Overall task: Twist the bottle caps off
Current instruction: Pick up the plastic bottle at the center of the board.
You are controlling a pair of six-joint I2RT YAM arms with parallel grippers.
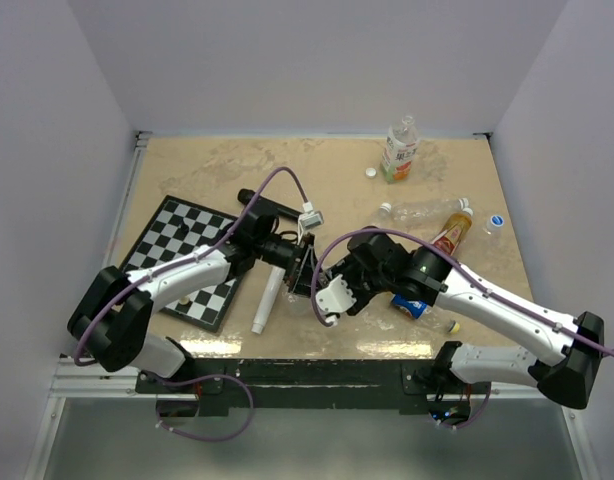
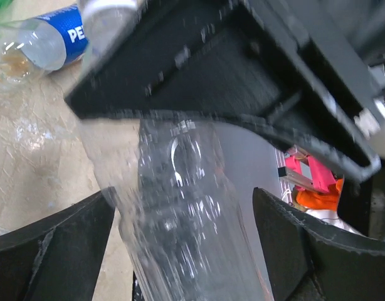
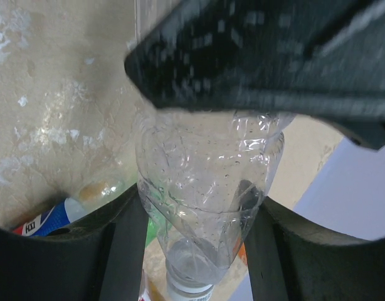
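A clear plastic bottle (image 3: 205, 169) is squeezed between my right gripper's (image 3: 195, 226) fingers, its white-capped neck (image 3: 190, 292) pointing away at the bottom edge. The same bottle (image 2: 186, 213) stands between my left gripper's (image 2: 183, 219) fingers, blurred; the left finger is at its wall, and a gap shows beside the right finger. In the top view both grippers, left (image 1: 305, 262) and right (image 1: 332, 298), meet at the table's front middle. A loose white cap (image 1: 370, 172) lies at the back. A blue cap (image 1: 495, 221) lies at the right.
An upright green-label bottle (image 1: 399, 150), a lying clear bottle (image 1: 417, 210) and an orange-label bottle (image 1: 451, 231) are at the back right. A Pepsi bottle (image 1: 409, 306) lies under my right arm. The white tube (image 1: 265, 298) and chessboard (image 1: 187, 255) are on the left.
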